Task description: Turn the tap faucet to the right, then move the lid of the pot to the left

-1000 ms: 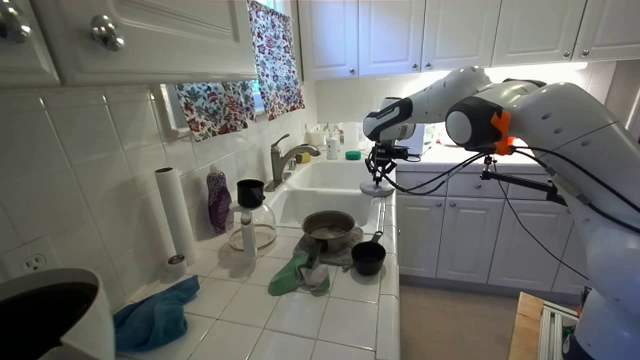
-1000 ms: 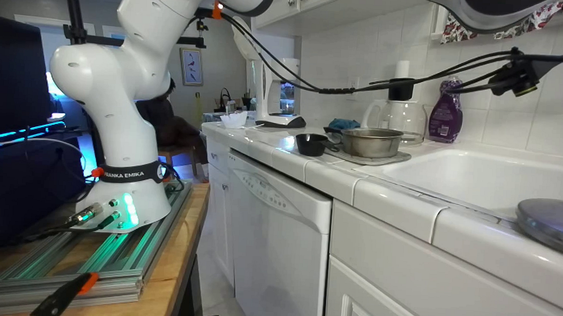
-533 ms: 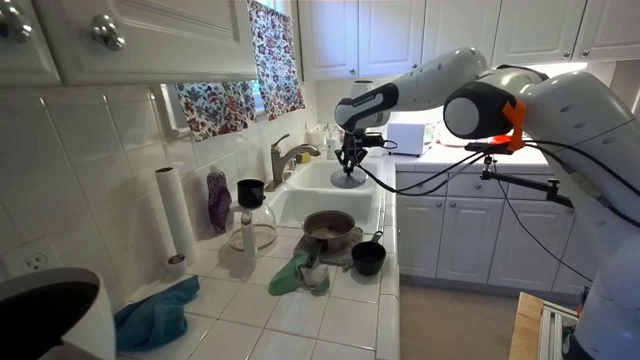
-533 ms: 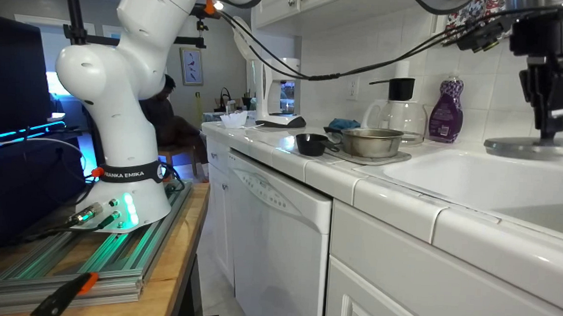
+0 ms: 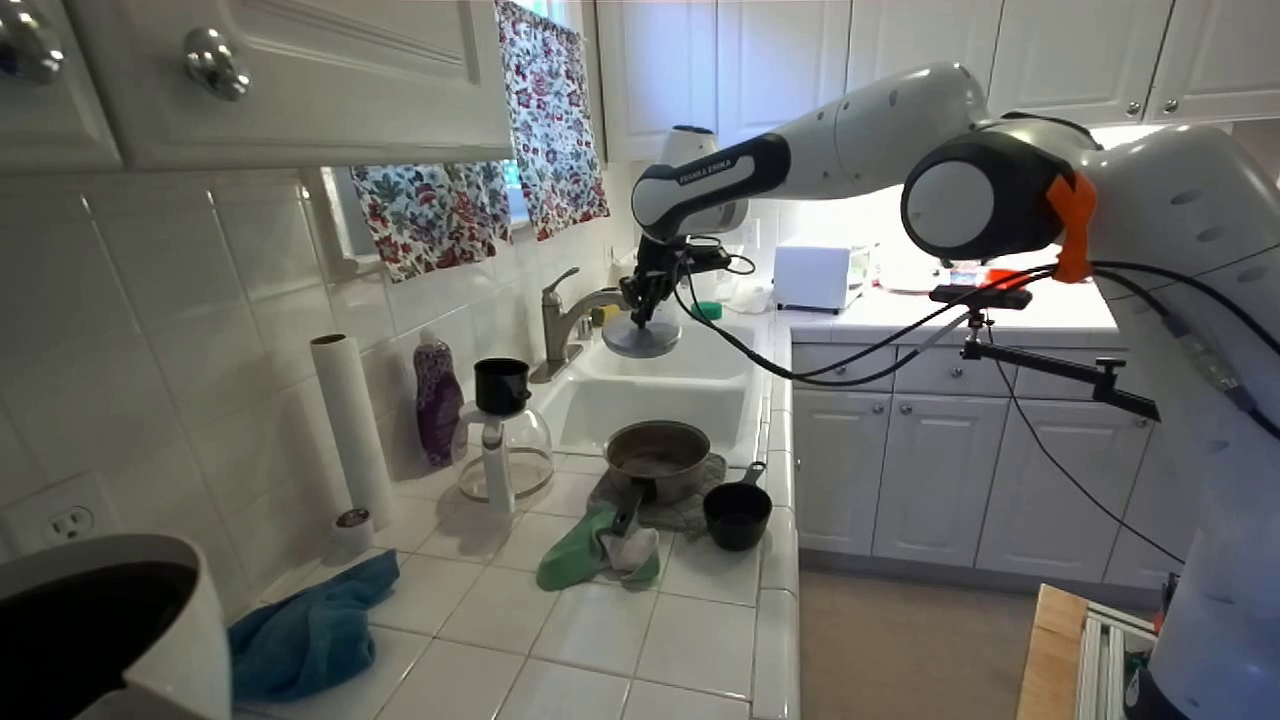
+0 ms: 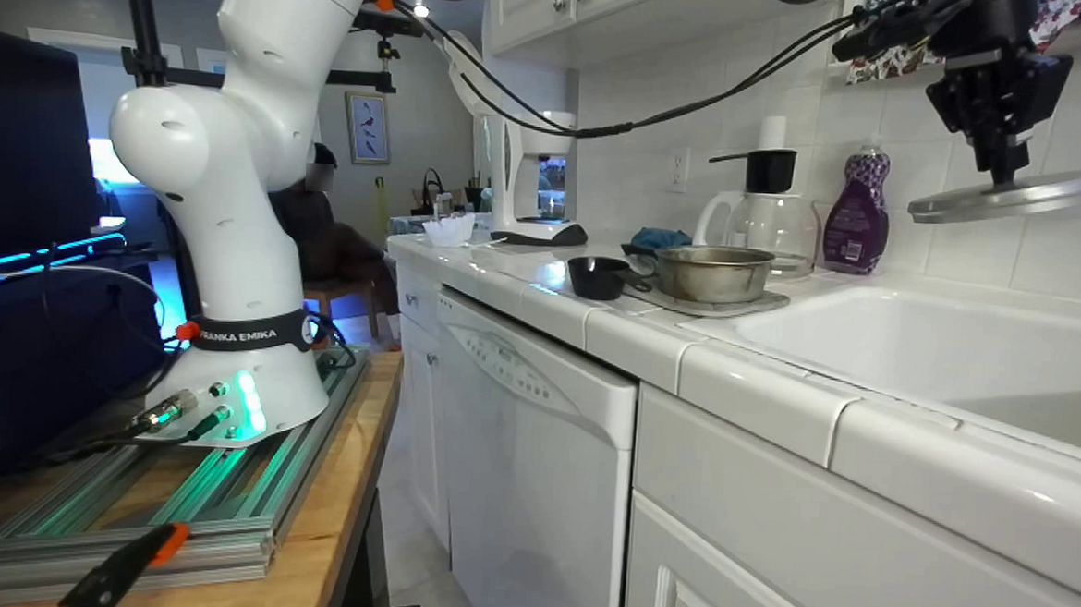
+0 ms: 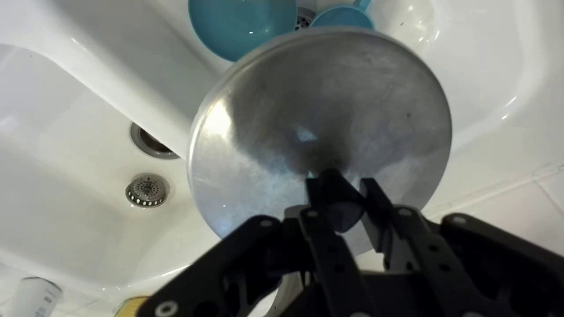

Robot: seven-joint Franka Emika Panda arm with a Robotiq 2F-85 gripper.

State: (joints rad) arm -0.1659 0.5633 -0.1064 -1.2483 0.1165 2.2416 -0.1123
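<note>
Gripper pinches lid by its knob | lid tilted, above sink | best levelled first, kept clear of tap faucet, lowered slowly

In an exterior view, a hard white glow burns out the space beneath the white panelled cabinets, while the white tiled wall at the left lies dim and grey. Bluish glare patches the white tiled counter. In my wrist view a bright spot flares on the round silvery metal lid, and my black gripper is dark and slightly blurred.
</note>
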